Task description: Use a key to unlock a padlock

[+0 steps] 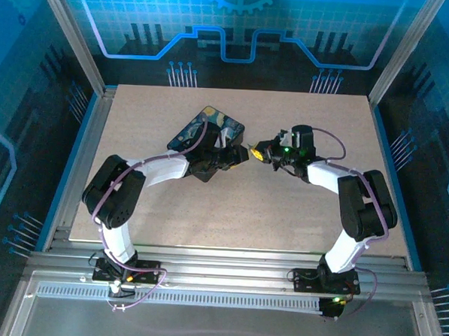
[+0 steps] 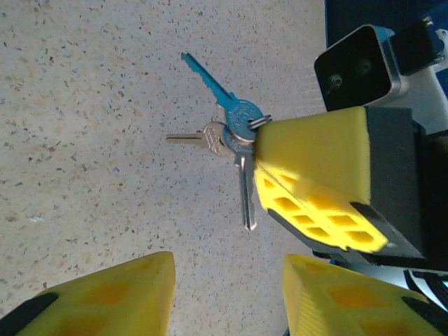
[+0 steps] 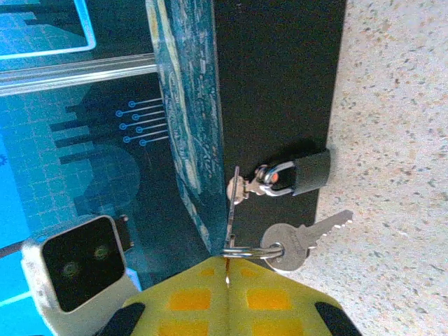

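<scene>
Up close: padlock (image 3: 308, 173) against box (image 3: 280, 77)

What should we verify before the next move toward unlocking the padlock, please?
1. Right gripper shut on the key bunch: ok.
2. Padlock in sight, hanging at the edge of the box: ok.
3. Keyhole facing the keys: cannot tell.
4. One key lined up with the padlock: not ok; the keys fan out loose from the ring.
5. Left gripper steadying the padlock: not ok; it is open and empty.
</scene>
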